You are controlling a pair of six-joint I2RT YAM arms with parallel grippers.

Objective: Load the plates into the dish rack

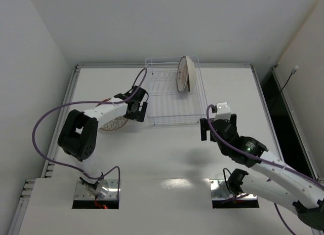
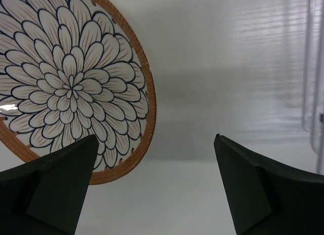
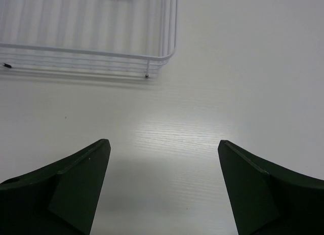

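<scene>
At the rack's nine o'clock, a plate lies flat; left gripper and right gripper both gape, empty.

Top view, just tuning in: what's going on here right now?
Loading is partway done. In the dish rack, upright plates, two as far as I can tell, stand at the far right. One flower-pattern plate lies flat on the table left of the rack. The left claw is open and empty beside it; the right claw is open and empty by the rack's near right corner.
</scene>
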